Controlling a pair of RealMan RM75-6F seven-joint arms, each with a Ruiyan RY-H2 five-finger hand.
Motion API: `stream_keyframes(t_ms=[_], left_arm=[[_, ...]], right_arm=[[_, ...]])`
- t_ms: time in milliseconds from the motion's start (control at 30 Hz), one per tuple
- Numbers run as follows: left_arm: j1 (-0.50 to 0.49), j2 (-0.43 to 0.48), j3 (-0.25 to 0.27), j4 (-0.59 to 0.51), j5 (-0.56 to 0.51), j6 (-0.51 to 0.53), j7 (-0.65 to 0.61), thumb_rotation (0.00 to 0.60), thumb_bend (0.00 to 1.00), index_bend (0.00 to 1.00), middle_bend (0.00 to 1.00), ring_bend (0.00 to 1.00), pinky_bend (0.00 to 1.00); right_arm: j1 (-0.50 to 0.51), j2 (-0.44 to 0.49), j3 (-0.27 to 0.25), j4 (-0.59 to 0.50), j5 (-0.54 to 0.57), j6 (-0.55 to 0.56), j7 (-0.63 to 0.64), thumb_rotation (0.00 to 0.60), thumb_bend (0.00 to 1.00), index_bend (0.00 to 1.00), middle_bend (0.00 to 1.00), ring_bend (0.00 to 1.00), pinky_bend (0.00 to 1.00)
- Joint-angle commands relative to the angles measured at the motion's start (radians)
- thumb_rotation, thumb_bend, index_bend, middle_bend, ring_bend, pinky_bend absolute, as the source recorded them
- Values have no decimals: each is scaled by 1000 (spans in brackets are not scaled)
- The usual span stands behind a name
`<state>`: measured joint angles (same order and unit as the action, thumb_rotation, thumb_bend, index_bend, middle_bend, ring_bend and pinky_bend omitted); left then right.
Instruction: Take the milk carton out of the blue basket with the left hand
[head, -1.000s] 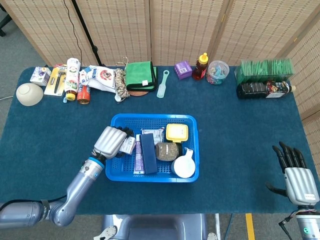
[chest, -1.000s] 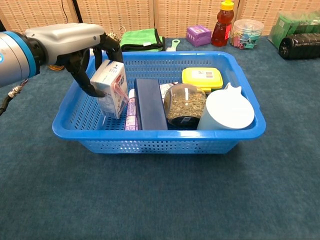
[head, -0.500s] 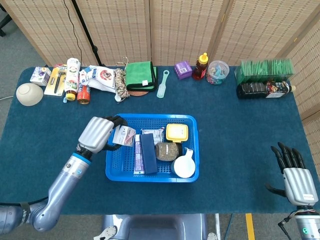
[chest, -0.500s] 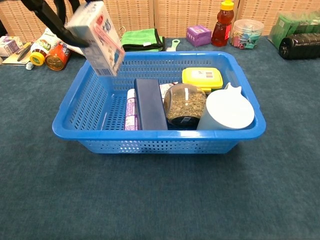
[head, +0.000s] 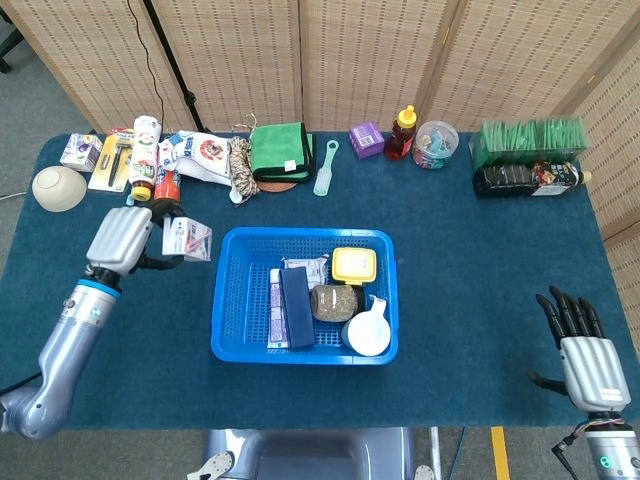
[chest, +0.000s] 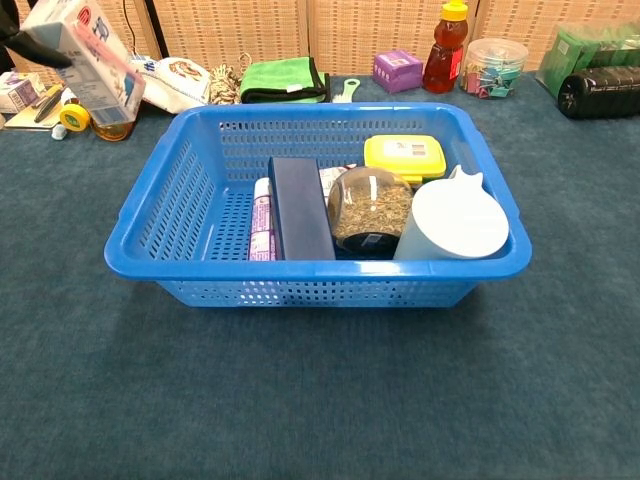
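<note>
Left hand: your left hand (head: 122, 240) grips the milk carton (head: 186, 239), fingers wrapped round its near end, held above the blue tablecloth (head: 480, 260).
Milk carton: it juts out from your left hand toward the blue basket (head: 232, 300), tilted, and is clear of the basket's left rim; in the chest view the milk carton (chest: 85, 50) sits at the top left corner, with only a dark fingertip (chest: 25, 42) showing on it.
Blue basket: it lies just beside the carton, on the side away from your left hand, resting on the cloth.
Inside the basket: a dark blue box (head: 296, 306), a purple pack (head: 277, 308), a glass jar (head: 332, 302), a yellow-lidded tub (head: 354, 265) and a white cup (head: 369, 331), all well past the carton from your left hand.
Beyond your left hand: an orange can (head: 167, 188) and a small bottle (head: 142, 187) lie near it at the table's far edge; a white bowl (head: 58, 187) sits further out to the side.
Right hand: your right hand (head: 586, 357) hangs at the near right corner of the table, well apart from the basket, fingers spread and holding nothing.
</note>
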<state>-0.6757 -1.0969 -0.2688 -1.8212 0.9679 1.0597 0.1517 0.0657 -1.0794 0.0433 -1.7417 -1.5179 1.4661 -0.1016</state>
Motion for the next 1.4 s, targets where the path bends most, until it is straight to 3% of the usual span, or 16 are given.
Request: stream_keyframes(t_ms=[33, 200, 400, 667, 1067, 1267, 1400], left_arm=[[-2, -61, 29, 144, 0, -77, -67, 600, 236, 407, 422, 434, 533], [-32, -146, 58, 234, 8, -112, -23, 600, 235, 407, 422, 433, 533], [-54, -208, 64, 254, -19, -115, 30, 600, 234, 407, 422, 432, 533], [-62, -225, 64, 246, -73, -94, 98, 600, 236, 394, 418, 427, 533], [-58, -273, 75, 300, -68, -123, 63, 600, 230, 386, 405, 390, 533], [-54, -265, 87, 280, -75, -126, 86, 600, 200, 297, 320, 289, 511], [-61, -241, 96, 254, -113, -149, 119, 600, 158, 38, 57, 74, 358]], right_arm=[[2, -2, -1, -2, 1, -5, -5, 600, 0, 0, 0, 0, 0], [8, -7, -1, -4, 5, -16, -22, 600, 0, 0, 0, 0, 0], [10, -7, 1, -5, 13, -19, -22, 600, 0, 0, 0, 0, 0], [11, -4, 0, -2, 13, -20, -9, 600, 0, 0, 0, 0, 0], [13, -6, 1, 2, 16, -22, 1, 600, 0, 0, 0, 0, 0], [13, -5, 3, 3, 20, -21, 7, 600, 0, 0, 0, 0, 0], [11, -6, 2, 3, 14, -15, 6, 600, 0, 0, 0, 0, 0]])
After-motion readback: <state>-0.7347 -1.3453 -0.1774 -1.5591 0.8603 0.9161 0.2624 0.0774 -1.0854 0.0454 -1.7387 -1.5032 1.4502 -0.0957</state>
